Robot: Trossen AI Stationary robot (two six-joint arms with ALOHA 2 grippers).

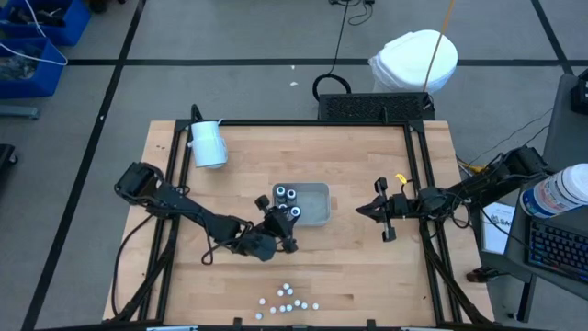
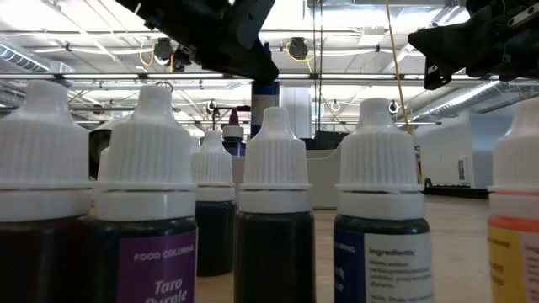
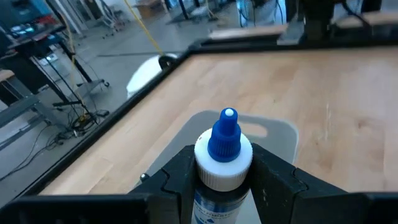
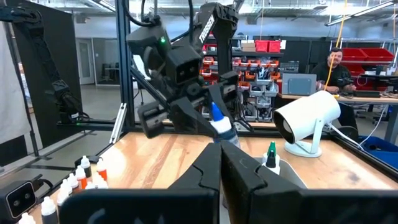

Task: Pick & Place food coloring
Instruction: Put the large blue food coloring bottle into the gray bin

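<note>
The wooden table [image 1: 367,211] carries everything, with both arms reaching in from its sides. Near its middle sits the pale grey tray [image 1: 315,204], which looks to be where the bottles are meant to end up, since three bottles [image 1: 285,194] already stand in its corner. A large white cylinder [image 1: 208,143] stands near the far left corner, well apart from the work and seemingly no part of it.

The left gripper [image 1: 292,221] hangs at the tray's near left edge, its fingers [image 3: 177,180] partly closed on a blue-capped bottle [image 3: 224,152]. It holds the bottle upright by the body, just under the white collar, so the nozzle stays clear and the bottle can be set down standing. In my judgement this is the carry-and-place step, with the bottle about over the tray's rim.

The right gripper [image 1: 378,210] waits beside the tray's right end, its fingers pressed fully together and holding nothing; it seems parked out of the way.

The remaining bottles [image 1: 287,299] cluster by the table's near edge, close to the low camera, white caps up, and are not yet moved.

From above, the left gripper hides part of the tray's corner, so I cannot tell whether the held bottle touches the tray floor. The low view shows caps and cut-off labels, with both grippers overhead. A green-tipped bottle [image 4: 271,155] shows in the right wrist view.
</note>
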